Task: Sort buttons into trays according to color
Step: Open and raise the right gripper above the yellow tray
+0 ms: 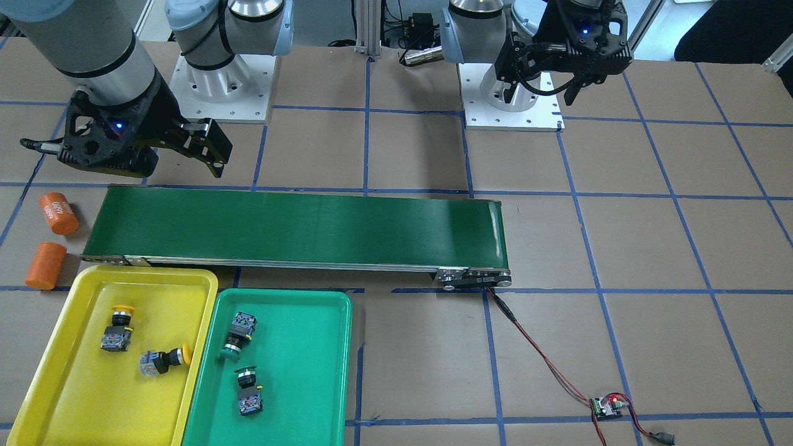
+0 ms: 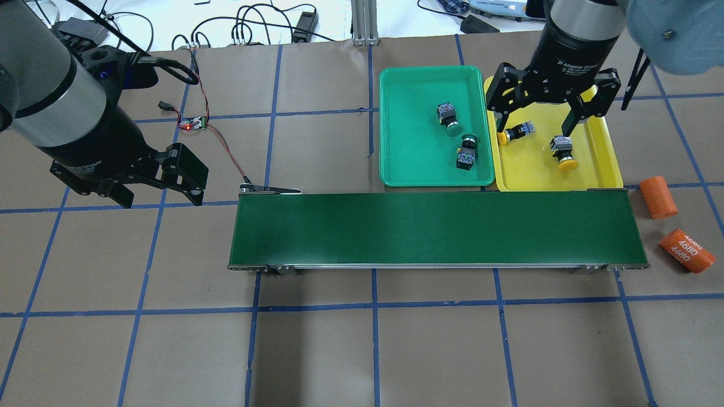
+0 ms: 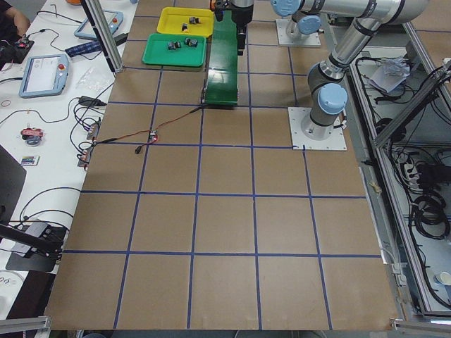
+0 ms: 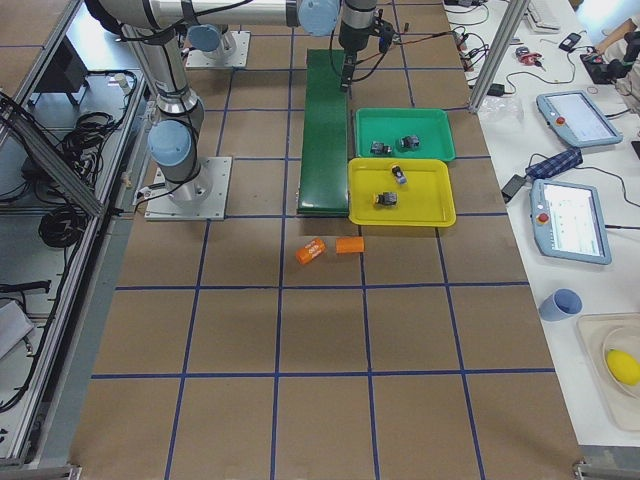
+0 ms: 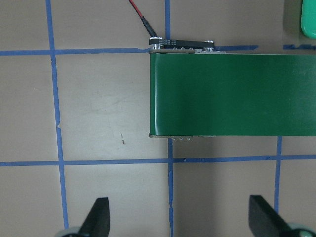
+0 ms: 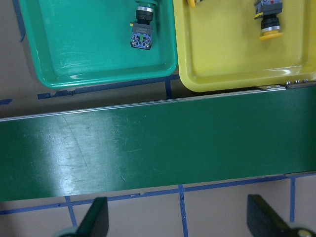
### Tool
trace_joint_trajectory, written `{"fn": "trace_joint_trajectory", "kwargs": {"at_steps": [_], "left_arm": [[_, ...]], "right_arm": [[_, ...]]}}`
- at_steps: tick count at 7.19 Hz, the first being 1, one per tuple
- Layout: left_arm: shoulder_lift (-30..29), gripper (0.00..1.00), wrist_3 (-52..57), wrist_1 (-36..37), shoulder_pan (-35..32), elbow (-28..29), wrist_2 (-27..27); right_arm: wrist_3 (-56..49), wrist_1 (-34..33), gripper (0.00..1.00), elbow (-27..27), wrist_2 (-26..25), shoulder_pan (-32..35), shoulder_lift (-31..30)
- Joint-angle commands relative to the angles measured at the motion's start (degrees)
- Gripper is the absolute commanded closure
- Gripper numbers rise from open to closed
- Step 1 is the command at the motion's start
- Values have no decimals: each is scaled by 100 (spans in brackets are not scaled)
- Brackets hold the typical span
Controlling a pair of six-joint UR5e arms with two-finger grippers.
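Yellow buttons [image 2: 563,151]: two, on their sides in the yellow tray [image 2: 534,172], across the conveyor belt [image 2: 435,229] from the right gripper [image 2: 534,129]; not held.
Yellow axes: one lies lengthwise to the gripper, cap nearest the belt; the other lies crosswise, cap toward the green tray [image 2: 413,158].
Green buttons [image 2: 466,154]: two, on their sides in the green tray, across the belt and off toward the left gripper's [image 2: 158,198] side.
Green axes: both roughly lengthwise; the one nearer the belt points its cap away, the farther one points its cap back at the belt.
Trays: two, just beside each other, long sides adjoining.
In the way: the belt lies between the right gripper and both trays.
Right gripper: fingers spread wide, nothing between them, raised over the belt's near edge.
Left gripper: spread wide, holding nothing, off the belt's other end, well apart from the trays.
Orange cylinders [image 2: 658,196]: two, lying on the table [image 2: 317,350] past the belt end, on the right gripper's outer side.
Controller board [image 2: 194,122]: one, beyond the left gripper, with a wire [image 2: 226,150] running to the belt end.
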Motion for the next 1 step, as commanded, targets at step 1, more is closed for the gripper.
{"fn": "trace_joint_trajectory", "kwargs": {"at_steps": [1], "left_arm": [[25,0,-6,-17,-4,-25,246]], "right_arm": [[-25,-15,0,30,5,3,-6]]}}
